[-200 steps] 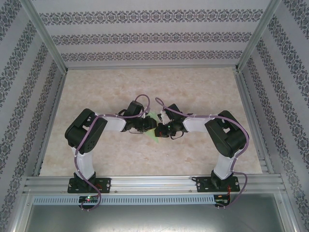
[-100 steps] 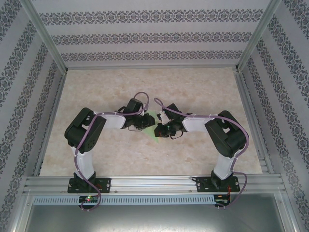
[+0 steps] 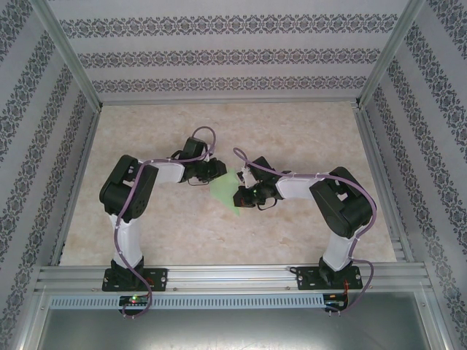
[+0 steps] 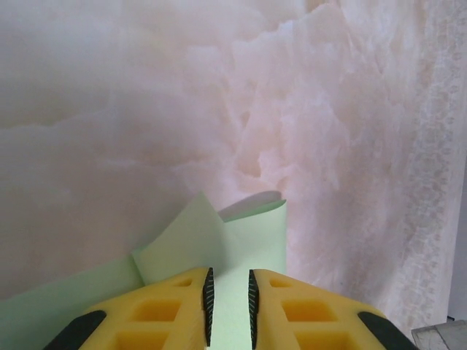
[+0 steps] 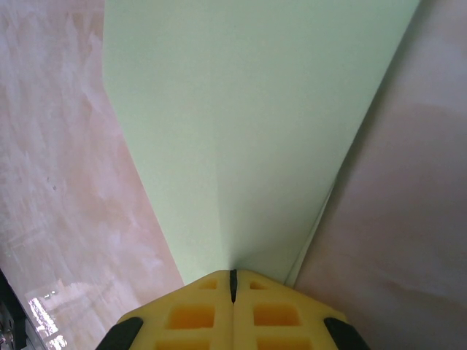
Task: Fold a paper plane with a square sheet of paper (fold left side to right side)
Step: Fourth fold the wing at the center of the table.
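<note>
The pale mint-green sheet of paper (image 3: 223,191) lies folded on the marble table between the two arms, tapering to a point toward the near side. In the right wrist view the paper (image 5: 248,131) fans out wide from my right gripper (image 5: 233,275), which is shut on its narrow end; a faint crease runs up its middle. My right gripper (image 3: 241,195) sits at the paper's right edge. My left gripper (image 4: 229,302) is open, jaws a small gap apart, hovering over the paper (image 4: 248,240), whose flaps lift and curl. From above, the left gripper (image 3: 215,172) is at the paper's upper left.
The beige marble tabletop (image 3: 160,226) is walled by patterned panels, with an aluminium rail (image 3: 233,277) along the near edge. Purple cables loop over both arms above the paper.
My left arm has drawn back up and to the left, off the paper, so more of the green sheet shows. The right gripper has stayed put, holding the paper.
</note>
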Controlling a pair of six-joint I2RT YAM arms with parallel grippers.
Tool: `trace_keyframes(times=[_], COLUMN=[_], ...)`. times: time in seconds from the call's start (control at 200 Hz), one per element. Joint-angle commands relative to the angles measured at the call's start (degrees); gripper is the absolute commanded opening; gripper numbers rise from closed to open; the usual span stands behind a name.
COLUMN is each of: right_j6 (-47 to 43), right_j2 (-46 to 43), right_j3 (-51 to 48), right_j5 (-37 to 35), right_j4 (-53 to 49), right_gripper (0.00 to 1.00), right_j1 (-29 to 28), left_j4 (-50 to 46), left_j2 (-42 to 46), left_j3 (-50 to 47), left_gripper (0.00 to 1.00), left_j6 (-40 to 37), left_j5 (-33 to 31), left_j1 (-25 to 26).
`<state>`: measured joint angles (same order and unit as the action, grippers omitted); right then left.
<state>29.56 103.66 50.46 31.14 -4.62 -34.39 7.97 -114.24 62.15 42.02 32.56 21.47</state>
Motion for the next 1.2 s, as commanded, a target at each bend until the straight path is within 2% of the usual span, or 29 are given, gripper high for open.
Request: trace_keyframes(times=[0.0, 0.64, 0.744, 0.879, 1.039, 1.194], right_j6=[-1.3, -1.8, -1.6, -0.8, -0.2, 0.3], right_j2=[2.7, 2.0, 1.4, -1.2, -7.6, -15.2], right_j3=[-3.2, -3.2, -2.9, -2.1, -1.7, -4.4], right_j5=[-4.2, -4.1, -3.5, -2.7, -3.4, -5.8], right_j4=[-7.7, -8.7, -7.7, -4.3, 0.8, 4.4], right_gripper=[0.00, 0.00, 0.00, 0.00, 0.13, 0.34], right_j1=[-0.8, -1.5, -1.5, -1.5, -0.8, 1.7], left_j4=[-1.8, -7.4, -6.0, -5.3, -4.1, 0.9], left_j2=[-2.9, -10.0, -7.1, 1.2, 13.1, 21.5], left_j3=[1.5, 13.1, 11.8, 7.0, -2.7, -13.9], left_gripper=[0.24, 0.27, 0.28, 0.32, 0.39, 0.43], left_j6=[-3.7, -5.9, -5.7, -6.3, -5.1, -0.4], left_j5=[-4.8, -2.6, -1.4, -2.0, -2.1, -1.1], left_j1=[-3.9, -10.3, -10.8, -10.9, -10.7, -7.4])
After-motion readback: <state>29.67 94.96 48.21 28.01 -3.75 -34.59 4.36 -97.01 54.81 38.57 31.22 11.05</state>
